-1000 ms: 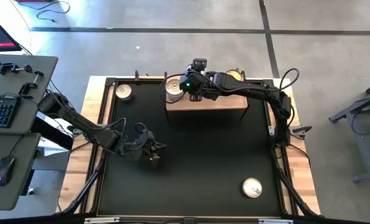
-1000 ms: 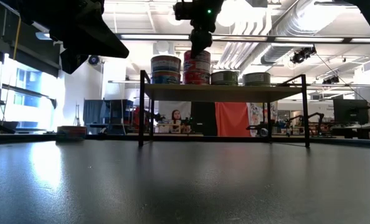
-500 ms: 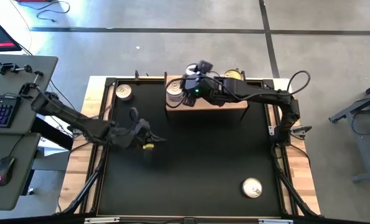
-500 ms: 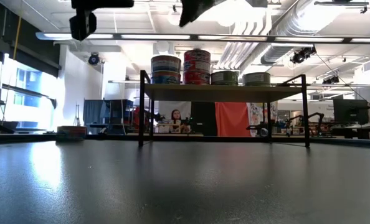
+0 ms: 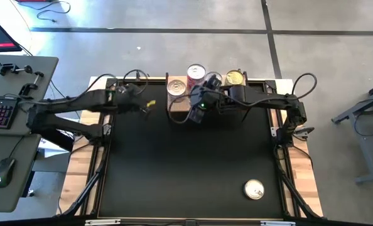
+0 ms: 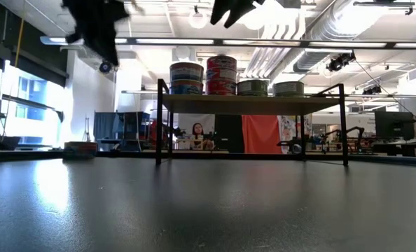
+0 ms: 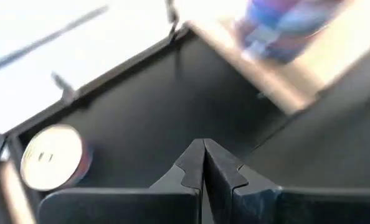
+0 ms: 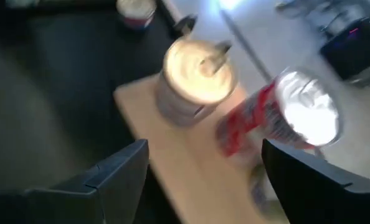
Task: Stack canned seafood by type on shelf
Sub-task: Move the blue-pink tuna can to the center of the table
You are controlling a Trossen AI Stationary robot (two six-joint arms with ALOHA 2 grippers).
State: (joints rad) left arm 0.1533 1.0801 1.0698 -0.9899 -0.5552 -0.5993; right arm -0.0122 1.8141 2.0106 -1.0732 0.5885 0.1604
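The loose can (image 7: 51, 165) at the table's far-left corner is best straddled squarely — left gripper (image 7: 203, 163) fingers pressed together, right gripper (image 8: 203, 180) fingers apart, empty.

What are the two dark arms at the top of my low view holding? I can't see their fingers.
Observer: Nothing. The left gripper is shut, with nothing between its fingers.
Operator: And the other one?
Observer: The right gripper is open and empty. Its camera faces the red-labelled tin stack on the shelf.
Operator: Are there any tins I can't see?
Observer: Yes, one silver-lidded tin lies on the black mat, near the front right corner.
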